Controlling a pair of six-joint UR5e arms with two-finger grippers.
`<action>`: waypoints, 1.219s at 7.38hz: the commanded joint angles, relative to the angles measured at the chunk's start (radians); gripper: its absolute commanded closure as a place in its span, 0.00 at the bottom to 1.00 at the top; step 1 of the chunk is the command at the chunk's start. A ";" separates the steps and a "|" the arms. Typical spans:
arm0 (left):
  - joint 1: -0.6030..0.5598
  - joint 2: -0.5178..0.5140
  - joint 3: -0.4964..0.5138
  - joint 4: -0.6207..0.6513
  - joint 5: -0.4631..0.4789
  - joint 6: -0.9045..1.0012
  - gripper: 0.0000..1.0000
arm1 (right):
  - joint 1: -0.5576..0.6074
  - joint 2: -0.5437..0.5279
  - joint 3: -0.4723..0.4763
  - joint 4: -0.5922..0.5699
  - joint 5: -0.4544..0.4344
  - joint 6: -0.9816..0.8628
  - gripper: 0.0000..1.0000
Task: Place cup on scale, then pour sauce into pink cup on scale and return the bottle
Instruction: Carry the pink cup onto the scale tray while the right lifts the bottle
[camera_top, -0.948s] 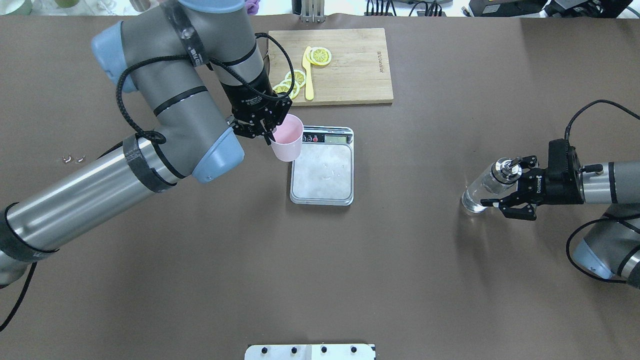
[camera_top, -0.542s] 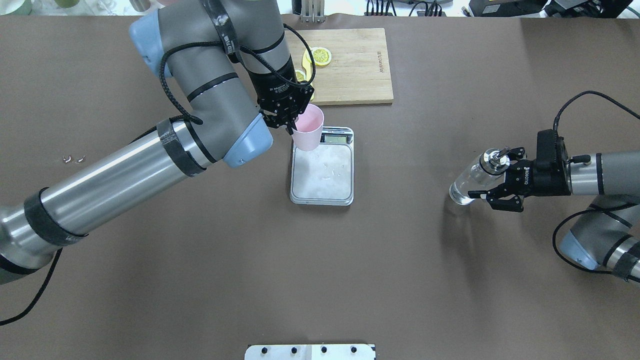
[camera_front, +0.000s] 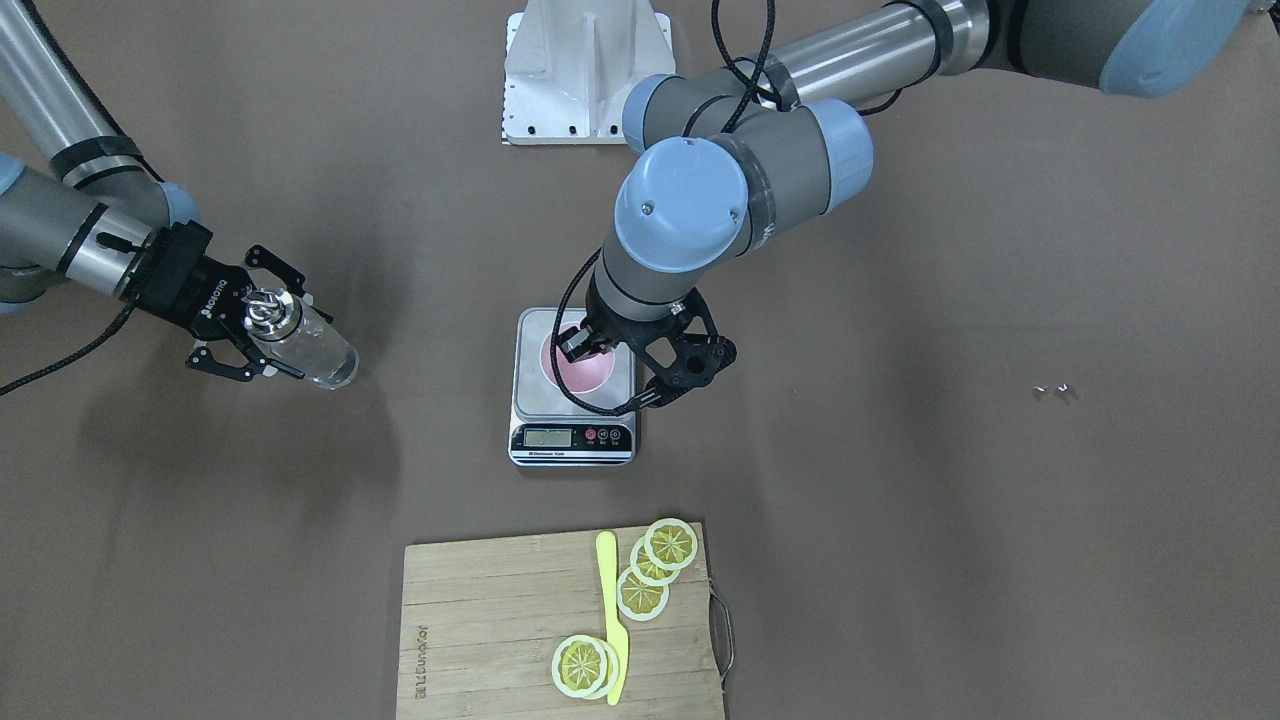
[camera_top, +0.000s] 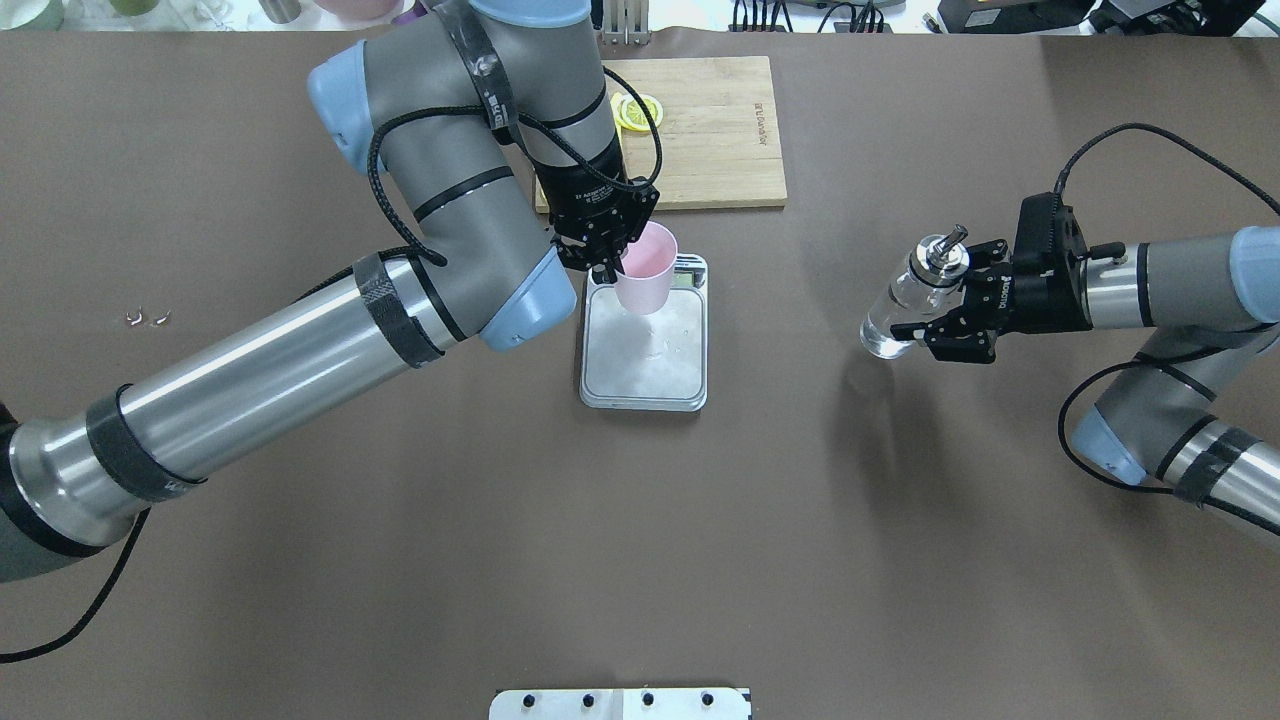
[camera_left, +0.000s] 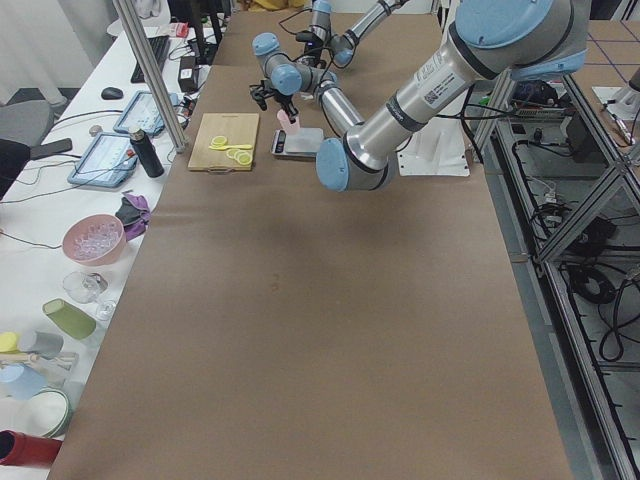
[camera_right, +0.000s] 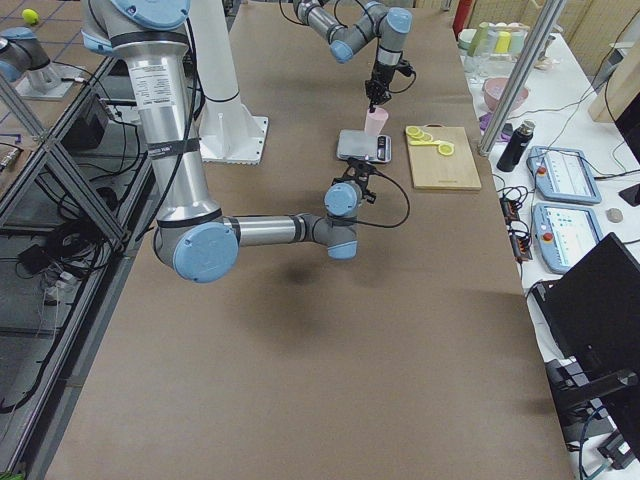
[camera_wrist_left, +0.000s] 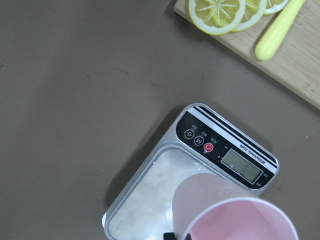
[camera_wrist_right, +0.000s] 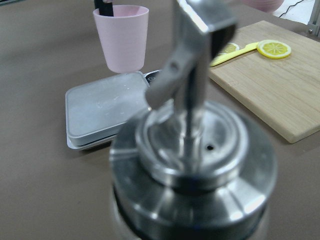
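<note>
One smooth, pale pink tapered cup (camera_top: 645, 270)

The left arm reaches in on a long diagonal, its wrist turned straight down. The left gripper (camera_top: 607, 258) has its jaws pinched on the rim of the cup (camera_top: 645, 272). The right forearm lies level, and the right gripper (camera_top: 940, 292) points sideways, jaws clamped round the bottle (camera_top: 893, 312).

Bright, even light from above throws soft, wide shadows on the brown table (camera_top: 640, 560). The scale (camera_top: 645, 355) shows pale glare on its steel top, and the strip past the table's far edge is blown white. At the right wrist the bottle (camera_wrist_right: 192, 165) looms blurred, while the cup (camera_wrist_right: 121, 37) behind is sharper.
</note>
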 joint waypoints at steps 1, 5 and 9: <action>0.022 0.014 -0.005 -0.049 0.003 -0.033 1.00 | 0.012 0.025 0.087 -0.184 -0.010 -0.010 0.45; 0.040 0.023 -0.005 -0.051 0.040 -0.033 1.00 | -0.044 0.043 0.255 -0.502 -0.073 -0.043 0.49; 0.040 0.027 -0.010 -0.077 0.042 -0.033 0.14 | -0.083 0.082 0.387 -0.798 -0.127 -0.108 0.48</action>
